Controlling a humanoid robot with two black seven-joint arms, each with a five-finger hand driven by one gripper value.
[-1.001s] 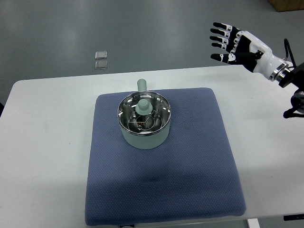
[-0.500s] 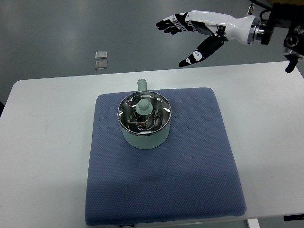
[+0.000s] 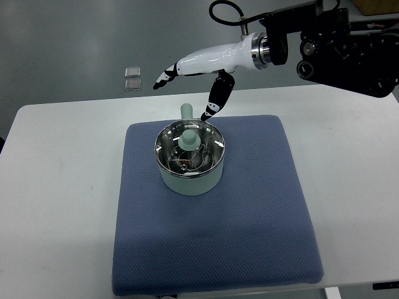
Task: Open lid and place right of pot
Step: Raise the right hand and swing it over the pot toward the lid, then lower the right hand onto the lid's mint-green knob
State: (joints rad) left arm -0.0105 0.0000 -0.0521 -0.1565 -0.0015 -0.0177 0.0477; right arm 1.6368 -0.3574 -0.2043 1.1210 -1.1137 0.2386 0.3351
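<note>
Just beyond the lidded pot, the right hand hovers, fingers spread, holding nothing.

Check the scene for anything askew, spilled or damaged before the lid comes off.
Nothing stands out. The pot sits upright on the blue mat, its lid seated level with the knob centred. The right hand hangs open above and behind it, touching nothing. No spills show on the table.

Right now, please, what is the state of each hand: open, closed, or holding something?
Left hand: not in view.
Right hand: open, fingers spread, holding nothing, above and behind the pot, not touching the lid.
</note>
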